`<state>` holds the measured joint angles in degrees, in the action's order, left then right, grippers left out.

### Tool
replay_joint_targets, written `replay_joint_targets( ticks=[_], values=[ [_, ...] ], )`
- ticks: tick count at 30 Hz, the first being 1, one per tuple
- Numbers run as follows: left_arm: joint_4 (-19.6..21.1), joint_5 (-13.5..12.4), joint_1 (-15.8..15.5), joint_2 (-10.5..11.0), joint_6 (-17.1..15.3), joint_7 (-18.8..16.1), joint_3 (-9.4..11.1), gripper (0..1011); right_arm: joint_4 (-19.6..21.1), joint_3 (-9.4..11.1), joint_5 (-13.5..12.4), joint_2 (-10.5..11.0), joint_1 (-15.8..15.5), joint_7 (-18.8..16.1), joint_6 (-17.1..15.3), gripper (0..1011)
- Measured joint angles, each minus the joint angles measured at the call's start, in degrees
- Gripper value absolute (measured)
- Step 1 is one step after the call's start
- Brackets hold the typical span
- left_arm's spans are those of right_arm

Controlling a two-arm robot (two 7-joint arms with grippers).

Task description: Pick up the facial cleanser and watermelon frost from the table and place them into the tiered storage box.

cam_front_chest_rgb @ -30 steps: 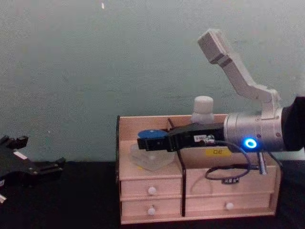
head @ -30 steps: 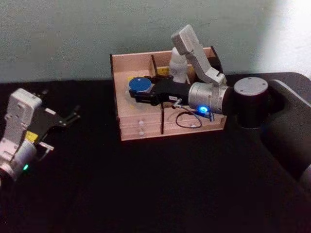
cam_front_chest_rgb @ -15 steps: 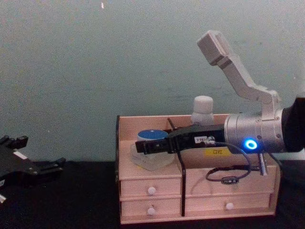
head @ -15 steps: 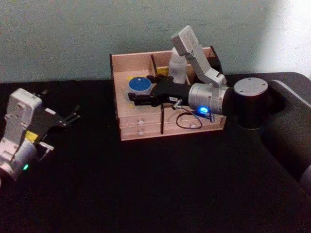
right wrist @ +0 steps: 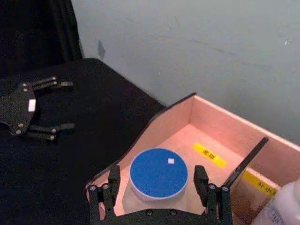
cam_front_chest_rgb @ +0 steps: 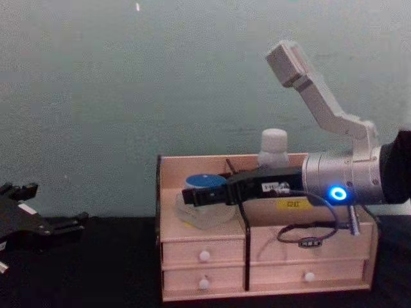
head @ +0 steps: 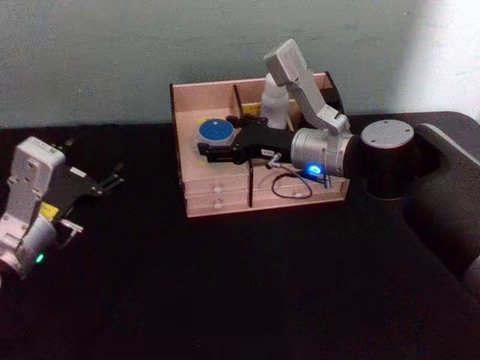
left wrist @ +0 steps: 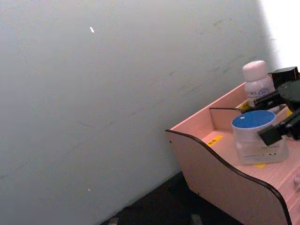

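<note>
Right gripper [head: 212, 148] reaches in level from the right side of the worktop, forearm horizontal across the front of the tiered storage box [head: 195, 105], blue indicator ring lit on the wrist. Fingers are spread apart, one on each side of the blue-lidded jar [head: 215, 132] without closing on it; in the right wrist view both finger [right wrist: 104, 193] sets flank the jar [right wrist: 158, 172] with a gap showing on either side of the lid. Jar stands upright on the upper shelf of the box's left compartment, resting on a yellow label [left wrist: 258, 164], just left of the dark centre divider [head: 244, 146]. In the chest view the gripper [cam_front_chest_rgb: 191, 196] sits at the jar's upper body, just under the lid.

White bottle [head: 275, 105] with a white cap stands upright in the rear right compartment of the box, behind the right arm's forearm; its cap [cam_front_chest_rgb: 273, 138] rises above the back wall in the chest view.

Box sits at the far middle of the black table [head: 247, 292], back toward the pale wall, three white-knobbed drawers facing the robot.

Left gripper [head: 112, 181] is parked at the left edge of the table, well apart from the box, fingers spread wide and holding nothing; the right wrist view shows it [right wrist: 60, 105] lying low over the dark cloth.
</note>
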<state>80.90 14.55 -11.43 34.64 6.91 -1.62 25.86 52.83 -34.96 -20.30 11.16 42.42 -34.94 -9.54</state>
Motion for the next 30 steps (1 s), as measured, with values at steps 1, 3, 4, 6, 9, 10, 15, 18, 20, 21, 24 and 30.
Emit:
replay_joint_targets(
  ticks=[1, 3, 4, 6, 9, 10, 15, 18, 20, 21, 24, 30],
  values=[
    [0.0, 0.0, 0.0, 0.0, 0.0, 0.0, 0.0, 1001, 0.7, 0.1, 0.0, 0.2, -0.3, 0.1, 0.3, 1002],
    [0.0, 0.0, 0.0, 0.0, 0.0, 0.0, 0.0, 1001, 1.7, 0.4, 0.1, 0.6, -0.8, 0.3, 0.5, 1002],
    [0.0, 0.0, 0.0, 0.0, 0.0, 0.0, 0.0, 1001, 2.3, 0.5, 0.1, 0.8, -1.0, 0.5, 0.6, 1002],
    [0.0, 0.0, 0.0, 0.0, 0.0, 0.0, 0.0, 1001, 4.2, 1.0, 0.1, 1.5, -1.8, 0.9, 0.9, 1002],
    [0.0, 0.0, 0.0, 0.0, 0.0, 0.0, 0.0, 1001, 7.7, 1.8, 0.0, 2.8, -3.4, 1.2, 1.2, 1002],
    [0.0, 0.0, 0.0, 0.0, 0.0, 0.0, 0.0, 1001, 9.7, 2.1, -0.3, 3.7, -4.2, 1.3, 1.2, 1003],
    [0.0, 0.0, 0.0, 0.0, 0.0, 0.0, 0.0, 1001, 15.4, 3.3, -1.8, 6.9, -7.0, 0.5, 1.1, 1003],
    [0.0, 0.0, 0.0, 0.0, 0.0, 0.0, 0.0, 1001, 19.1, 4.1, -3.4, 10.0, -9.2, -0.9, 0.5, 1002],
    [0.0, 0.0, 0.0, 0.0, 0.0, 0.0, 0.0, 1001, 21.5, 4.7, -4.8, 12.5, -10.8, -2.1, -0.4, 1002],
    [0.0, 0.0, 0.0, 0.0, 0.0, 0.0, 0.0, 1001, 22.2, 5.0, -5.3, 13.3, -11.4, -2.4, -0.8, 1003],
    [0.0, 0.0, 0.0, 0.0, 0.0, 0.0, 0.0, 1001, 24.9, 6.2, -7.0, 16.5, -13.5, -2.8, -2.3, 1002],
    [0.0, 0.0, 0.0, 0.0, 0.0, 0.0, 0.0, 1001, 29.2, 9.0, -8.8, 21.9, -18.0, -0.3, -3.6, 1002]
  ],
)
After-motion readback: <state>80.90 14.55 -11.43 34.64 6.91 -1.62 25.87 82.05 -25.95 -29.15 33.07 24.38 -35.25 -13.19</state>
